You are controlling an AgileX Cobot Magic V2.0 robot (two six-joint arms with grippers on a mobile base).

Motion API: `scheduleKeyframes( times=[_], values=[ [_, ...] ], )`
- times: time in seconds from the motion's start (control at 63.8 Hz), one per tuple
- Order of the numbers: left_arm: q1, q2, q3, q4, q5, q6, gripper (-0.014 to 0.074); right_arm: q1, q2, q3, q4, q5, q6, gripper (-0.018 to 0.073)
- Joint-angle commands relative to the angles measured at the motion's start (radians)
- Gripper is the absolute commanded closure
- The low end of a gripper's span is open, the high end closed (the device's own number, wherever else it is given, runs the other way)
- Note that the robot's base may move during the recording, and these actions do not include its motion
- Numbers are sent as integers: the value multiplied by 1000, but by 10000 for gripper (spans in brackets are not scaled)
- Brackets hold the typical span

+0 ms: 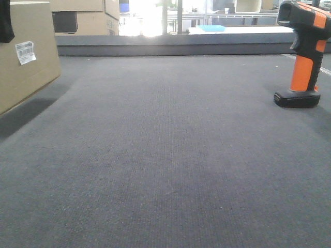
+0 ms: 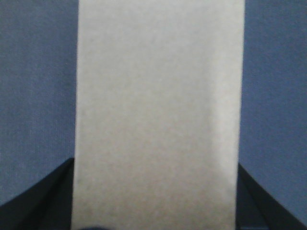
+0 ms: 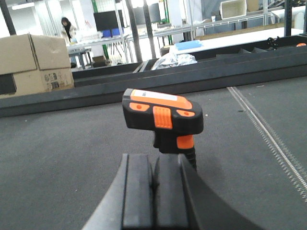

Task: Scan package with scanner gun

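Observation:
The package [image 1: 23,57] is a tan cardboard box at the far left of the front view, its white barcode label [image 1: 25,51] facing the camera. Its lower edge slants and throws a dark shadow on the carpet. In the left wrist view the package [image 2: 158,96] fills the space between the two dark fingers [image 2: 48,196], so my left gripper [image 2: 155,165] is shut on it. The scanner gun [image 1: 305,57] stands upright on its black foot at the far right. My right gripper [image 3: 153,160] is shut with its pads together and nothing between them. It sits just in front of the scanner gun [image 3: 162,117].
Larger cartons [image 1: 85,18] with a dark printed panel stand at the back left, behind a raised dark ledge [image 1: 170,49] along the far edge. A metal strip [image 3: 268,129] runs across the grey carpet [image 1: 165,155] on the right. Shelving and a person [image 3: 66,28] are far behind.

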Motion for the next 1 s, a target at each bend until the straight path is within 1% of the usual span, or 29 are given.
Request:
scheduleKeyframes(
  times=[0.0,0.063,0.11,0.157,0.313,0.392,0.47,0.595,0.642,0.674,0.705,0.768,0.862,0.909,0.987],
  values=[
    [14,-8,37,-8,-44,19,708,1,-90,5,-7,74,-46,727],
    [33,-8,68,-34,-67,32,708,1,-148,5,-7,100,-63,727],
    [52,-8,77,-82,-75,57,708,1,-175,5,-7,115,-63,727],
    [67,-10,79,-112,-82,86,708,1,-196,5,-7,134,-63,727],
    [109,-8,81,-121,-79,98,708,1,-226,5,-7,190,-63,727],
    [111,-8,85,-145,-85,103,708,1,-226,5,-7,194,-63,727],
    [107,-4,93,-173,-87,126,708,1,-226,5,-7,194,-63,727],
    [107,3,102,-173,-66,133,703,1,-226,5,-7,194,-63,727],
    [107,3,102,-166,-59,137,681,1,-226,5,-7,194,-63,727],
    [107,3,102,-166,-59,141,643,1,-226,5,-7,194,-63,727],
    [107,3,102,-166,-57,157,590,1,-226,5,-7,194,-63,727],
    [107,3,102,-161,-57,157,472,1,-226,5,-7,194,-63,727],
    [107,3,102,-161,-52,157,219,1,-226,5,-7,194,-63,727],
    [107,3,102,-161,-52,157,116,1,-226,5,-7,194,-63,727],
    [107,3,100,-161,-52,157,8,1,-226,5,-7,194,-63,727]
  ],
)
